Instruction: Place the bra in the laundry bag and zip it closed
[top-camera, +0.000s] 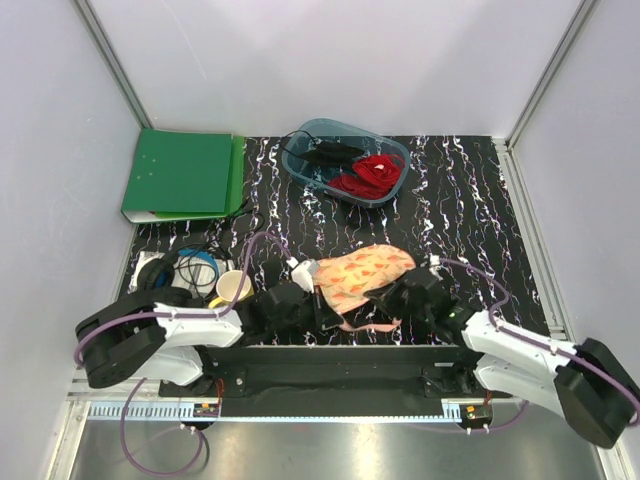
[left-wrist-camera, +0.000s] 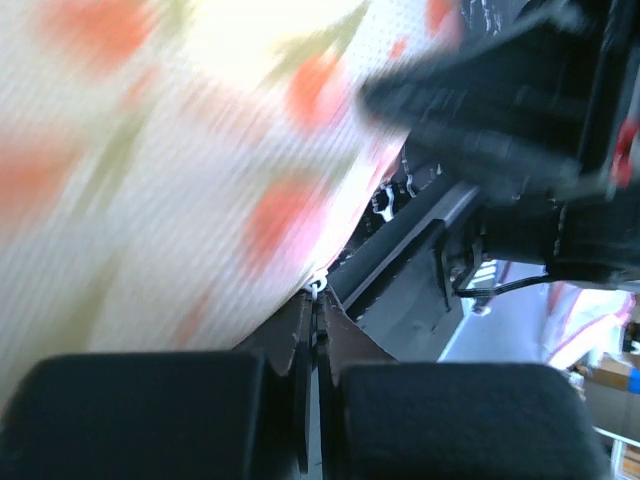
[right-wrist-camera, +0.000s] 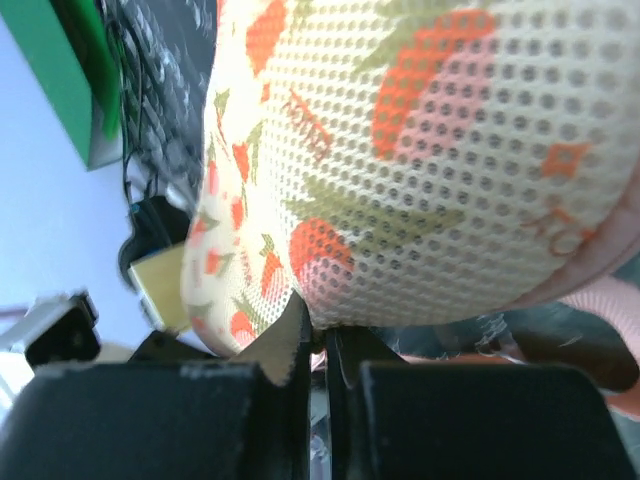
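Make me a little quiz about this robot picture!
1. True or false: the bag is green.
2. What colour is the folder at the back left? A red, B green, C yellow.
3. Fill in: the red cloth lies in the blue ____.

Key: 1 false, it is peach with orange print. 2 B. 3 tub.
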